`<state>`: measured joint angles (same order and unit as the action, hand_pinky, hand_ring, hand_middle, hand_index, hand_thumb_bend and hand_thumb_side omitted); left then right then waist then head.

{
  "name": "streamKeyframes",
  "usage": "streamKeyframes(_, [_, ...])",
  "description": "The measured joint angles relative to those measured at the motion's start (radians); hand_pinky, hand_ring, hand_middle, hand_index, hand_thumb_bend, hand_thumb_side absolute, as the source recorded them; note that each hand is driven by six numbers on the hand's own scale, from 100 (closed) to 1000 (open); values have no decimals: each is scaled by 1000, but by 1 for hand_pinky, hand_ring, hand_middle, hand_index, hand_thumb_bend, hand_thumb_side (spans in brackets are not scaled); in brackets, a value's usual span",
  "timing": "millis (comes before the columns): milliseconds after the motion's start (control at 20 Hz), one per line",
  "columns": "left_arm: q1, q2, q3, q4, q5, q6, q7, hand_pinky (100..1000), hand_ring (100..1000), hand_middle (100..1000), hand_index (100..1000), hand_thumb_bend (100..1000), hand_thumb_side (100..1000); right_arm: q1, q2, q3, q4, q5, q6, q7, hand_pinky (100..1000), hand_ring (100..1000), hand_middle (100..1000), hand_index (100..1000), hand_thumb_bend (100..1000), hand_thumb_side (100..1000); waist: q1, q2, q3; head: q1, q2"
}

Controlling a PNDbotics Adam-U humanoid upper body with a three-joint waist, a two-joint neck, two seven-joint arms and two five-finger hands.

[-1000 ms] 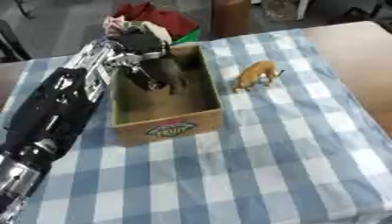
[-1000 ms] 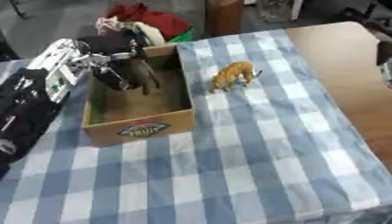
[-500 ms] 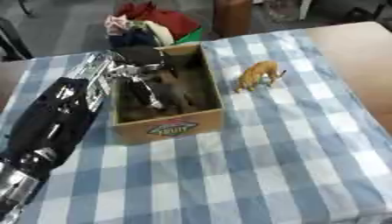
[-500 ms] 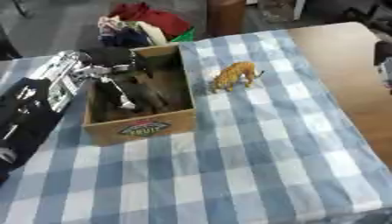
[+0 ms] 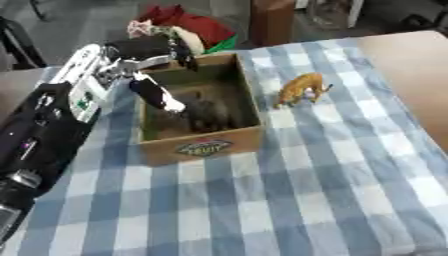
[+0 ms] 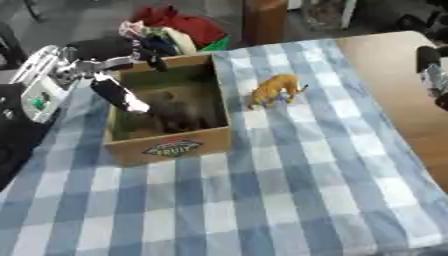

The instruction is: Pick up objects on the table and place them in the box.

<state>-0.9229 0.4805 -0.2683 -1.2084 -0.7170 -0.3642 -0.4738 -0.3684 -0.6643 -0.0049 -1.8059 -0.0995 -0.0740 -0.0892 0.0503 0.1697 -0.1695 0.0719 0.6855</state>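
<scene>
Overhead, slightly askew: surface (image 5: 332,190) covered by a blue-and-white checked cloth, bare wood showing at the far right edge. Cardboard box (image 5: 203,145), open-topped, printed oval label on the near wall, standing on the cloth left of centre. Inside the box, a dark animal-shaped toy (image 5: 208,114), blurred, resting against the floor near the right wall. Left robot hand (image 5: 144,55) over the box's far-left corner, fingers spread and relaxed, holding nothing; one finger (image 5: 159,94) with a pale tip reaching down into the box, ending just beside the dark toy, contact not discernible. Left arm (image 5: 44,130) black with silver joints, entering from the lower left edge and lying alongside the box's left wall. Orange animal figure (image 6: 276,90), four-legged, standing upright on the cloth just right of the box's far-right corner, apart from the box. Right robot hand (image 6: 432,75) visible only at the right edge of the right eye view, over the bare wood; finger state cannot be told. Heap of red and mixed-colour cloth (image 5: 179,27) beyond the far edge, behind the box.
</scene>
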Motion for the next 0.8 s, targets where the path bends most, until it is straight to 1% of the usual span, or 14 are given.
streamKeyframes(100, [36,22,13,-63,61,34,19,775,721,693,815,357,466,-24,-27,16,24,1,4,16,687,744,737,904,250,153,-7,-4,19,-8,0])
streamKeyframes(300, [115,50,50,-172,168,111,78,765,712,690,817,304,445,-82,-76,51,92,17,8,57,694,750,742,910,271,163,-16,-10,52,-24,1])
streamKeyframes(450, [177,61,82,-240,234,170,140,753,702,683,817,256,400,-140,-103,83,160,44,6,96,702,758,748,913,304,179,-22,-10,79,-37,1])
streamKeyframes(600, [236,65,117,-296,291,225,212,741,691,673,815,240,382,-196,-122,113,237,80,-6,133,715,773,761,917,342,193,-27,-10,103,-47,0])
streamKeyframes(700, [278,65,140,-329,327,255,259,735,686,668,813,232,378,-232,-126,132,289,111,-22,156,723,784,768,920,362,199,-28,-10,119,-52,0])
streamKeyframes(750, [298,65,150,-340,345,267,278,731,682,665,811,231,378,-247,-126,140,314,128,-30,167,736,803,781,925,383,196,-28,-9,125,-55,0])
streamKeyframes(800, [316,64,159,-351,360,279,295,730,681,664,811,230,378,-261,-127,148,339,145,-40,178,740,809,786,926,398,210,-29,-9,132,-58,0])
